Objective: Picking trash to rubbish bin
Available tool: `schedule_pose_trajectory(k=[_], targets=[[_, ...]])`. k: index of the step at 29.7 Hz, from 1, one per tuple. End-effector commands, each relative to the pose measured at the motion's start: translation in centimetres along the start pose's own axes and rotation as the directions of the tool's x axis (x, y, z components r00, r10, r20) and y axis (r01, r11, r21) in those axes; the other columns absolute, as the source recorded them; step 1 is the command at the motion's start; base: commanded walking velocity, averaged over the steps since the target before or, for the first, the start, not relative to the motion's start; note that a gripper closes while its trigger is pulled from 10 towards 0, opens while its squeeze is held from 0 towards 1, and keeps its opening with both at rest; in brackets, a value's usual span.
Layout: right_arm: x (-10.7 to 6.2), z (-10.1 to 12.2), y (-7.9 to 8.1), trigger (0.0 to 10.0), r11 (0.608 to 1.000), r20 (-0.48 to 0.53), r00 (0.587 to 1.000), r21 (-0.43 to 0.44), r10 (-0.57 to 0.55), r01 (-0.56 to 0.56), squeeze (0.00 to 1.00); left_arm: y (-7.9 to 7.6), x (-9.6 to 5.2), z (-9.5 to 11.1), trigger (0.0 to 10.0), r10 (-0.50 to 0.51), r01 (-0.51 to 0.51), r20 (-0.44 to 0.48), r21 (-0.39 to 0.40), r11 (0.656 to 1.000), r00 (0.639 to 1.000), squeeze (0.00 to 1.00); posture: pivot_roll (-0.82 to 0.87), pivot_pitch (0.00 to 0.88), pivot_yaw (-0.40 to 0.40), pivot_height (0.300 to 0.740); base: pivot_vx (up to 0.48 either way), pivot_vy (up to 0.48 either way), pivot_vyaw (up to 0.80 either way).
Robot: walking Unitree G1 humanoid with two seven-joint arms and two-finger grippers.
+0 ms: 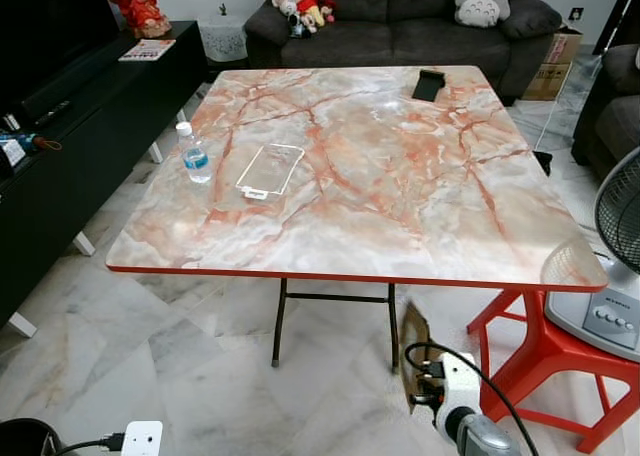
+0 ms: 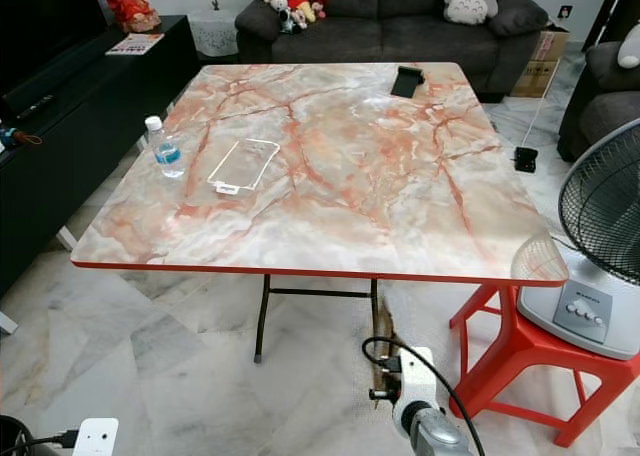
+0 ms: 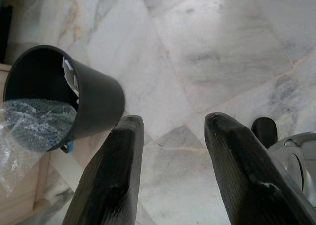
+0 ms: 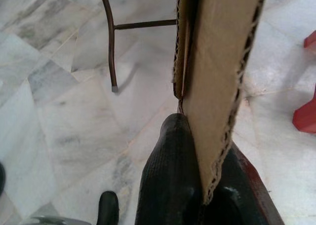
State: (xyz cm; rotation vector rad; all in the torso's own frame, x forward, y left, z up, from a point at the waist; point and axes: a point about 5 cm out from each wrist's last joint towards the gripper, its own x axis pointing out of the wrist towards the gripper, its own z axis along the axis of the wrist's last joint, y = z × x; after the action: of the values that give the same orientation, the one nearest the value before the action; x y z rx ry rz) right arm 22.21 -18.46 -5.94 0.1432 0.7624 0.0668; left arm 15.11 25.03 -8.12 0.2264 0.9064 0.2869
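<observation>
Right gripper (image 4: 197, 151) clamped on a cardboard piece (image 4: 217, 72) (corrugated, edge-on), low before the marble table (image 1: 360, 176). Left gripper (image 3: 173, 131) fingers spread wide, empty, near the black bin (image 3: 94, 101)

torn cardboard piece (image 4: 217, 82) – upright, edge-on; black bin (image 3: 74, 99) – upright

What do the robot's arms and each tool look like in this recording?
Right arm: silver-grey cylindrical link, white wrist block, looping black cable. Left arm: a white block with a black cable at the head views' lower edge. Left tool and right tool: two long, matte black, round-tipped fingers each.
</observation>
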Motion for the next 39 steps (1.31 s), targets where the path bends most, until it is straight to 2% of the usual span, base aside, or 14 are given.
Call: schedule_pose_trajectory(k=[1,9,13,17,27,33,39], targets=[[0.0,-0.7,0.3,10.0,1.000,-0.015,1.000,0.009,-0.025,0.025,0.00,0.4,0.0,-0.3,10.0,0.000,0.000,-0.012,0.010,1.000,1.000,0.00,0.04,0.035,0.039,0.740,0.000,0.000,0.00],[-0.5,-2.3,0.4,10.0,0.998,-0.041,0.997,0.036,-0.058,0.059,0.00,0.1,-0.2,-0.9,10.0,-0.008,0.008,-0.024,0.014,1.000,1.000,0.00,0.03,0.015,0.044,0.740,0.000,0.000,0.00],[-0.6,-2.7,0.4,10.0,0.997,-0.054,0.997,0.044,-0.063,0.066,0.00,0.1,0.0,-0.1,10.0,-0.005,0.005,-0.008,0.003,1.000,1.000,0.00,0.02,0.001,0.038,0.740,0.000,0.000,0.00],[-0.2,-1.9,0.8,10.0,0.998,-0.036,0.998,0.032,-0.053,0.055,0.00,0.0,0.3,0.9,10.0,-0.020,0.020,0.016,0.024,1.000,1.000,0.00,0.02,0.007,0.039,0.740,0.000,0.000,0.00],[0.0,-1.6,1.3,10.0,0.996,-0.025,0.998,0.057,-0.061,0.063,0.00,0.5,0.4,1.1,10.0,-0.005,0.005,0.011,0.015,1.000,1.000,0.00,0.00,0.000,0.051,0.740,0.000,0.000,0.00],[0.3,-0.6,1.3,10.0,0.997,-0.002,0.998,0.053,-0.063,0.063,0.00,-0.4,0.5,1.7,10.0,-0.019,0.019,0.016,0.003,1.000,1.000,0.00,-0.02,0.000,0.048,0.740,0.000,0.000,0.00],[0.5,-0.1,1.5,10.0,0.997,0.002,0.998,0.044,-0.066,0.065,0.00,-0.2,0.7,2.6,10.0,-0.008,0.009,0.041,-0.010,1.000,0.999,0.00,0.03,0.000,0.029,0.740,0.000,0.000,0.00]])
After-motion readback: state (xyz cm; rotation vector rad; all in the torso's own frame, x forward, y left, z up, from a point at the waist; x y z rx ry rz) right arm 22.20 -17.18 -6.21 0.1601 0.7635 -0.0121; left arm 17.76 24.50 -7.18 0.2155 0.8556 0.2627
